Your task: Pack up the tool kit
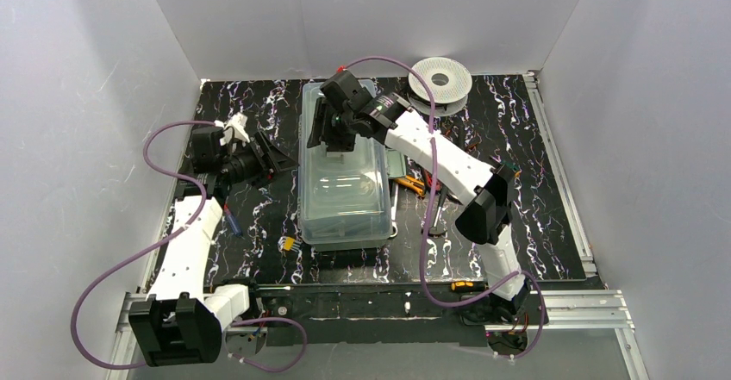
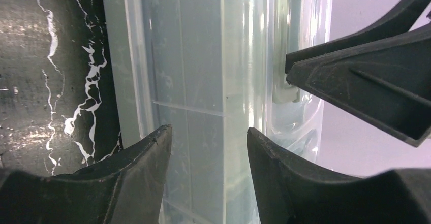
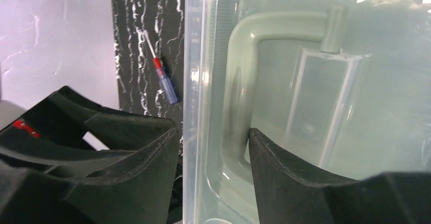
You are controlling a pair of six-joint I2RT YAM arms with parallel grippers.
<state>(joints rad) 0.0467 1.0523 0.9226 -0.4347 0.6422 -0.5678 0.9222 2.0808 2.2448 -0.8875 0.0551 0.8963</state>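
Toolbox [image 1: 345,239]: sat mid-worktop [image 1: 250,216]. Your right tool [image 3: 211,132] stood apart astride its left rim by the handle [image 3: 284,26], probably to steady it; contact unclear. Your left tool [image 2: 208,132] gaped beside its left wall. Screwdriver [image 3: 163,79] lay outside, unpacked.

A black, white-veined marbled surface [image 1: 259,216] is enclosed on three sides by plain pale grey walls [image 1: 371,18], edged by aluminium rails [image 1: 560,307], and evenly lit.
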